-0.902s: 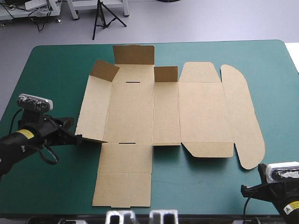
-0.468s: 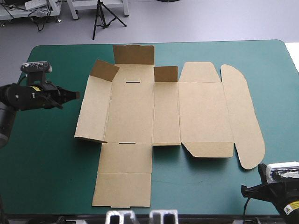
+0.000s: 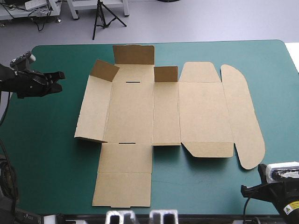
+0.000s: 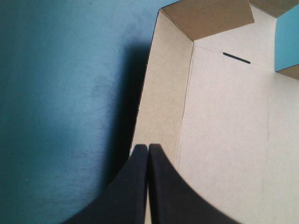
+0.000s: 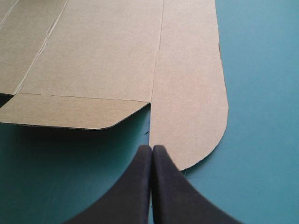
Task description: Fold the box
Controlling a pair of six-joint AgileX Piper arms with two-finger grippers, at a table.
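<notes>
The brown box (image 3: pixel 140 112) lies as a cut sheet spread across the middle of the table. Three flaps stand up along its far side: a tall one (image 3: pixel 133 55), a corner one (image 3: pixel 104 70) and a short one (image 3: pixel 166 73). My left gripper (image 3: pixel 60 74) hovers shut beyond the sheet's left edge, apart from it. In the left wrist view the gripper (image 4: pixel 148 147) points over the box's left panel (image 4: pixel 163 93). My right gripper (image 3: pixel 244 189) sits shut at the table's near right corner. The right wrist view shows this gripper (image 5: pixel 152 148) just short of the rounded lid flap (image 5: pixel 187 93).
The teal-green cover (image 3: pixel 46 140) shows in wide bands to the left and right of the sheet. A long double flap (image 3: pixel 124 175) of the box reaches toward the table's near edge.
My left gripper has drawn back from the left panel's near corner, moving left and toward the far side. The box and the right arm have not moved.
</notes>
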